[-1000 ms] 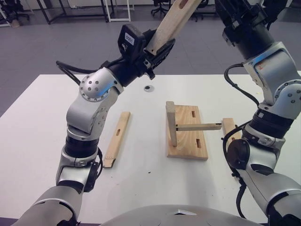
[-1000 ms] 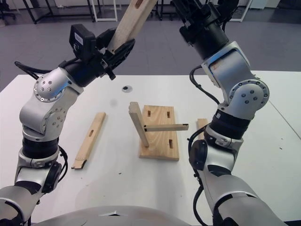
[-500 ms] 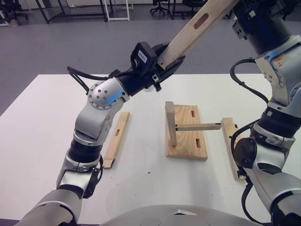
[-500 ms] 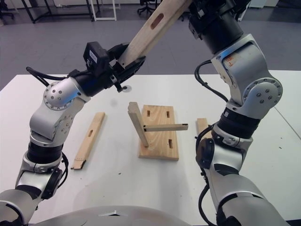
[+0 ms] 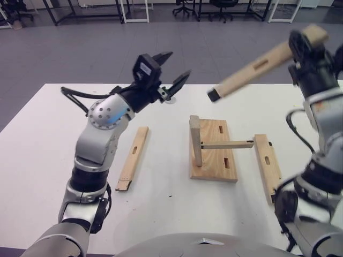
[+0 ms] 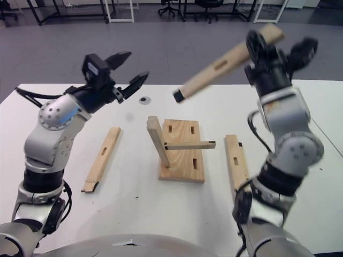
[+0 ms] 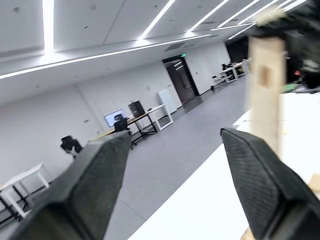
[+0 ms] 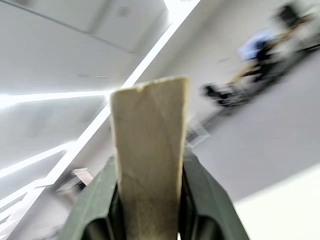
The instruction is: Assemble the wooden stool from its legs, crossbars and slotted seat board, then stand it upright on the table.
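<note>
We are holding a pale wooden stool leg [image 5: 251, 70] high in the air over the far right part of the table. It is a long squared bar with an oblong slot through its middle and a dark mark on its lower end. Our right gripper [image 5: 300, 46] is clamping it near its upper end, a finger pressing on each side face, and the bar is slanting down toward the left.

Below it, the rectangular slotted wooden seat board [image 5: 217, 170] is lying flat on the white table [image 5: 43, 150]. A second leg [image 5: 195, 140] is standing upright at the board's left edge, and a thin crossbar [image 5: 228, 144] is sticking out of it sideways to the right, above the board. A third slotted leg [image 5: 267, 160] is lying flat just right of the board, and a fourth leg [image 5: 134, 157] is lying well to its left.

Our left gripper [image 5: 180, 62] is hanging above the table's far side with its black fingers spread wide and nothing between them. A small round dark fitting [image 5: 170, 100] is sitting in the tabletop near it.
</note>
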### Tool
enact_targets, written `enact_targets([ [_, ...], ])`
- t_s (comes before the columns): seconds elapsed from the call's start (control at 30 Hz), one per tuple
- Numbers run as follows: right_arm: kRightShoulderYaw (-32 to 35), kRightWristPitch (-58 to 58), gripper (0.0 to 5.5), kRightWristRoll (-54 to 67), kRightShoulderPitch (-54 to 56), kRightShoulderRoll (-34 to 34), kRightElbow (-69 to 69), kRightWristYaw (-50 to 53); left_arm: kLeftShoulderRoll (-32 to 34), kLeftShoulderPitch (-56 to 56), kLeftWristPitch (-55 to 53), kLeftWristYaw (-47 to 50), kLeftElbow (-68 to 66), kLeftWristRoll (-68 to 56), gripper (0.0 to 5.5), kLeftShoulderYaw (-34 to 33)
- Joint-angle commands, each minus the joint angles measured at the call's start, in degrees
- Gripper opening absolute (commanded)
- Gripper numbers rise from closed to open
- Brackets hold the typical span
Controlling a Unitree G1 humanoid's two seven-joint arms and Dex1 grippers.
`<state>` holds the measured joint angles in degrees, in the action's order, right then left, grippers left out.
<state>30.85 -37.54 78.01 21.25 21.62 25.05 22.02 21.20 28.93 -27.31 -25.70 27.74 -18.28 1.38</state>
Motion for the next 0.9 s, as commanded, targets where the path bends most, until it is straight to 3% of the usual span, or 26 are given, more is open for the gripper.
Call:
enact_targets([
  [0.03, 0.5, -2.4, 1.02, -1.0, -18.3, 1.2, 13.6, 0.9, -1.7, -3.3, -6.0, 3.4, 11.1, -7.9, 3.75, -4.3],
  [0.37, -8.7, 4.1, 1.02, -11.5, -32.0, -5.8, 20.9, 1.9, 1.8, -7.4, -3.2, -0.1, 5.8, -1.6, 3.76, 6.7],
  [0.63, -15.2, 9.9, 1.02, -26.9, -37.5, -8.1, 22.5, -3.1, 1.7, -7.2, 2.1, -3.0, -0.6, 3.1, 3.76, 10.4],
  [0.9, -16.1, 11.1, 1.02, -30.8, -40.2, -8.6, 24.5, -4.7, 1.7, -7.8, 2.1, -3.2, 1.0, 4.7, 3.76, 11.4],
])
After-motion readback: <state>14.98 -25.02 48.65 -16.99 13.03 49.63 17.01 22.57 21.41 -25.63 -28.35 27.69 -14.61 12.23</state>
